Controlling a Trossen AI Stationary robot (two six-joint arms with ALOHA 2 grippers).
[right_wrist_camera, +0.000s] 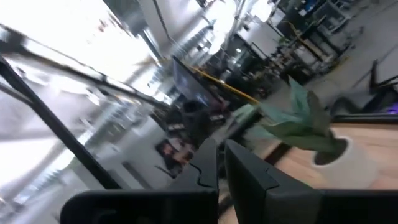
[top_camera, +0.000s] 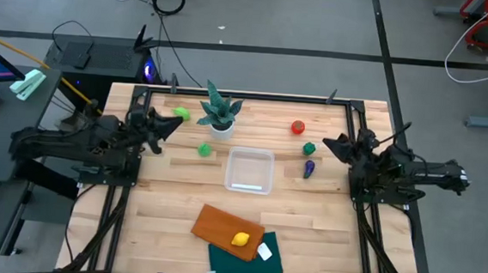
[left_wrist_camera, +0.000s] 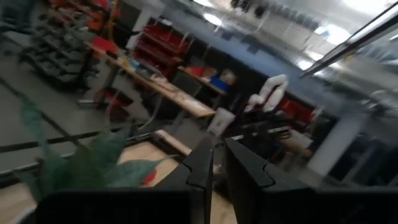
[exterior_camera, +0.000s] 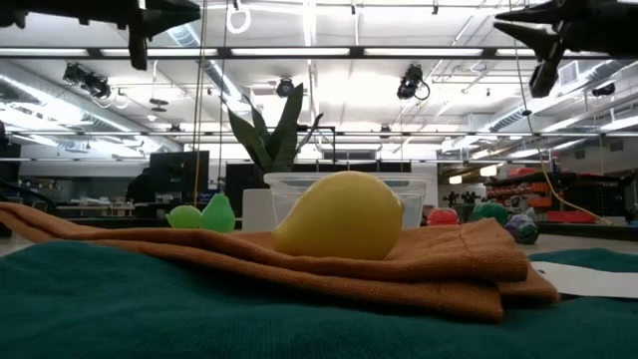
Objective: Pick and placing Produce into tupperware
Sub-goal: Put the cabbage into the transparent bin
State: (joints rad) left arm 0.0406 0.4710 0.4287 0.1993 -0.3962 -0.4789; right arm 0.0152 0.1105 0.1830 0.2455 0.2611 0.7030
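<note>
Both arms sat folded back at the table's sides, left gripper (top_camera: 172,124) and right gripper (top_camera: 330,143) fingers pressed nearly together, holding nothing.

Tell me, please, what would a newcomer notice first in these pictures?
Probably the yellow fruit, which sits large in the low view on the orange-brown folded cloth at the table's near edge. Next, the spiky potted plant behind the empty clear tupperware mid-table. The left gripper and right gripper wait at either side, shut and empty.

high: top-down | low: table-level | wrists – fwd, share plant (top_camera: 220,111)
</note>
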